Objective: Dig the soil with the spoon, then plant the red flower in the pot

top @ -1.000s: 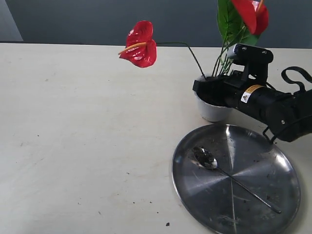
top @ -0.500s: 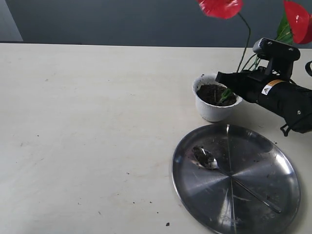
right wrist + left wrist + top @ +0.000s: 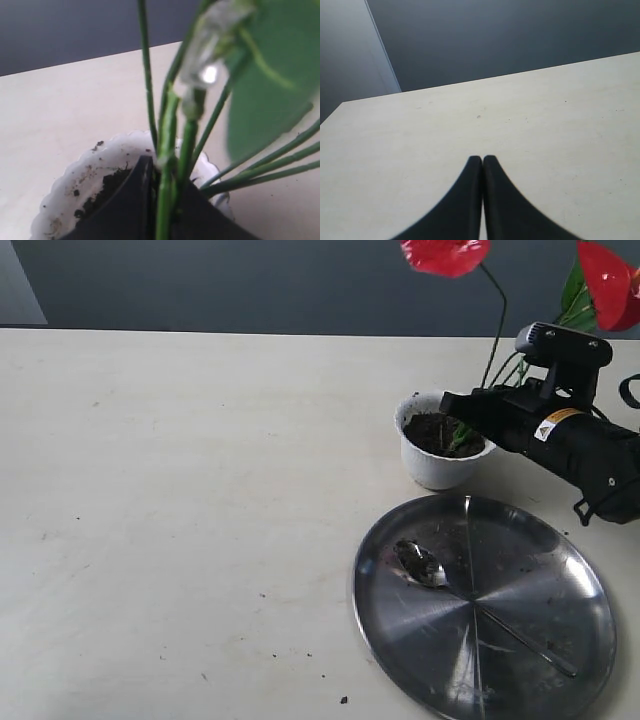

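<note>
The white scalloped pot (image 3: 437, 468) stands behind the plate, with dark soil (image 3: 432, 430) inside. My right gripper (image 3: 458, 412) hangs over the pot's right rim, shut on the green stems of the red flower (image 3: 446, 254), whose lower ends reach into the soil. In the right wrist view the stems (image 3: 167, 200) run between the black fingers, above the pot (image 3: 65, 195) and soil (image 3: 102, 192). A second bloom (image 3: 608, 270) shows at the top right. The spoon (image 3: 470, 600) lies on the steel plate (image 3: 560, 540). My left gripper (image 3: 482, 160) is shut and empty over bare table.
The large round steel plate sits at the front right of the pale table (image 3: 180, 500), carrying soil crumbs. A few dark crumbs (image 3: 343, 700) lie on the table near the plate's front edge. A dark wall runs behind the table's far edge.
My right gripper swung right with the flower and uncovered the pot and its soil; the stem ends now sit in the soil. In the last half second it barely shifted.
</note>
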Tool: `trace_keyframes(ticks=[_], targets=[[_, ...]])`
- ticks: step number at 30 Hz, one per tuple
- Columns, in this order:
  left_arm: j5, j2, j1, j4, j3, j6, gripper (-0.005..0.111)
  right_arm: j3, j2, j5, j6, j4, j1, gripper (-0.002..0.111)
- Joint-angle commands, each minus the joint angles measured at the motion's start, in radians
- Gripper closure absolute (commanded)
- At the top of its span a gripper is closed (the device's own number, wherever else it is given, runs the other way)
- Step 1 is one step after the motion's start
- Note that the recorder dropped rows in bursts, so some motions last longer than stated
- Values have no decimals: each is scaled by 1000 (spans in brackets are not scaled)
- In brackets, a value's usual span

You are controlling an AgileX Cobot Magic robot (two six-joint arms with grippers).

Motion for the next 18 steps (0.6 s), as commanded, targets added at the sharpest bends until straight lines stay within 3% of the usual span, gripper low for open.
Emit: trace_keyframes(ticks=[1, 4, 18], targets=[[-7, 5, -2, -4, -3, -1, 105, 34, 47, 467, -18, -53, 32, 109], [-7, 5, -2, -4, -3, -1, 105, 34, 47, 455, -18, -56, 77, 109], [-7, 5, -2, -4, -3, -1, 105, 34, 82, 449, -14, -42, 75, 109]])
